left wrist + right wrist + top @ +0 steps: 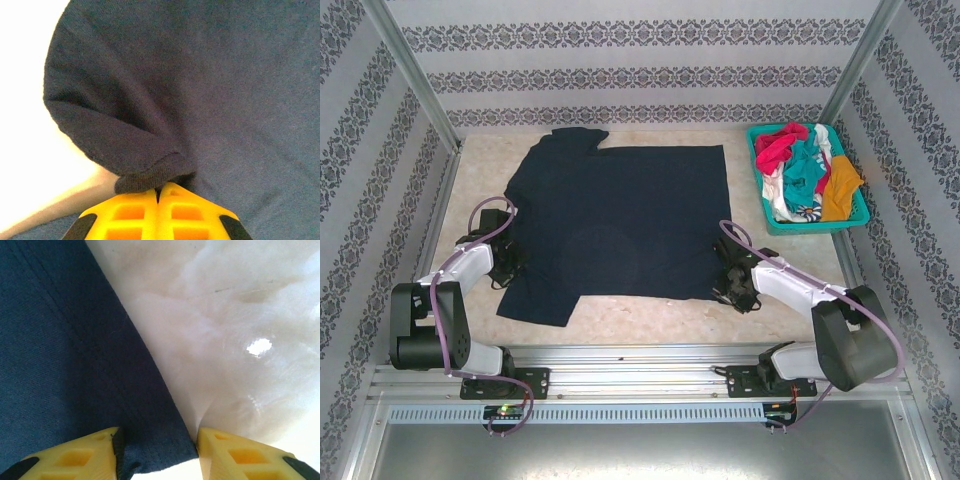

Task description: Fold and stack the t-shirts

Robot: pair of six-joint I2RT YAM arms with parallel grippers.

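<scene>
A large dark navy t-shirt lies spread flat across the middle of the table. My left gripper is at its left edge. In the left wrist view that gripper is shut on a bunched fold of the navy cloth at its collar. My right gripper is at the shirt's near right corner. In the right wrist view it stands open, with the hemmed navy corner lying between its yellow fingers. More t-shirts, red-pink, teal and mustard-orange, are heaped in a basket.
The teal lattice basket stands at the back right corner of the table. Patterned walls close in the back and both sides. A strip of bare pale tabletop runs between the shirt and the arms' rail.
</scene>
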